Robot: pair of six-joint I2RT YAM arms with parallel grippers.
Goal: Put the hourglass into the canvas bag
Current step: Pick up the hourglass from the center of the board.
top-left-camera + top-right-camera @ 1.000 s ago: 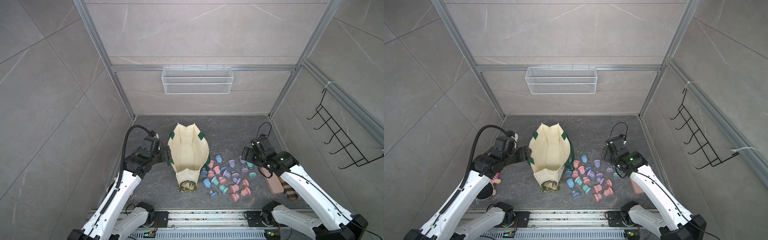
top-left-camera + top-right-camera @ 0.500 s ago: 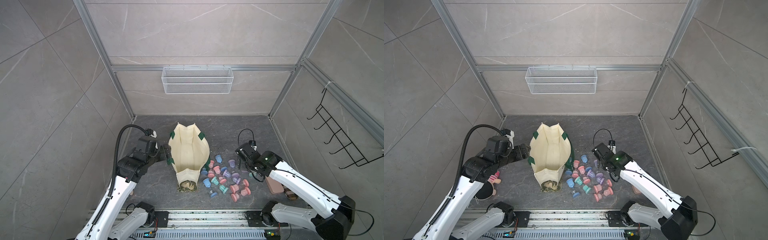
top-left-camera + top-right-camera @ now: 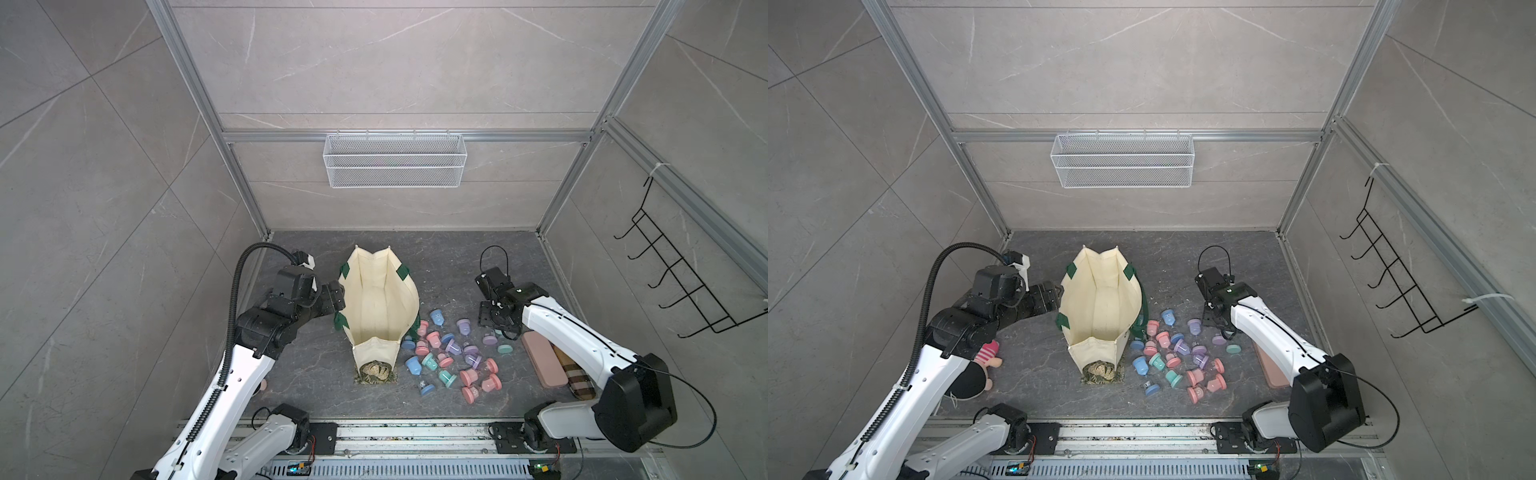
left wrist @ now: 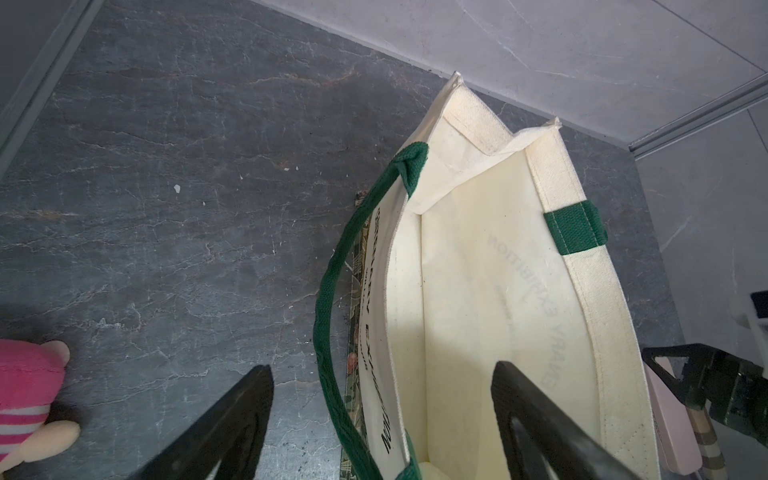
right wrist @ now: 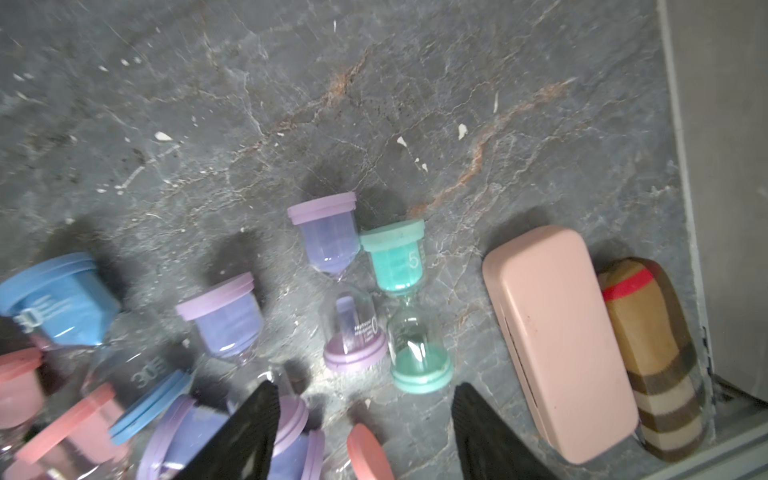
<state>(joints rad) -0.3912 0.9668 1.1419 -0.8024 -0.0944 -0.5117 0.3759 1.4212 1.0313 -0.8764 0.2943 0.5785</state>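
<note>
The cream canvas bag [image 3: 380, 307] [image 3: 1100, 303] stands open at the middle of the floor, with dark green straps. In the left wrist view my left gripper [image 4: 382, 370] is open and straddles the canvas bag's [image 4: 478, 291] side wall and strap, one finger outside and one inside. Several pastel hourglasses [image 3: 449, 357] lie scattered to the right of the bag. My right gripper [image 5: 365, 386] [image 3: 492, 320] hangs open low over their right edge, close to a purple hourglass [image 5: 345, 286] and a teal hourglass [image 5: 405, 299]. A pink cap lies between its fingers, untouched.
A flat pink case [image 3: 542, 359] and a plaid case [image 3: 575, 376] lie right of the hourglasses, by the right wall. A plush toy [image 3: 984, 361] lies under the left arm. A patterned cloth [image 3: 375, 372] sits under the bag's front. A wire basket [image 3: 395, 160] hangs on the back wall.
My left gripper has stayed at the bag's side rim. The right gripper has come down over the hourglasses and its jaws have narrowed.
</note>
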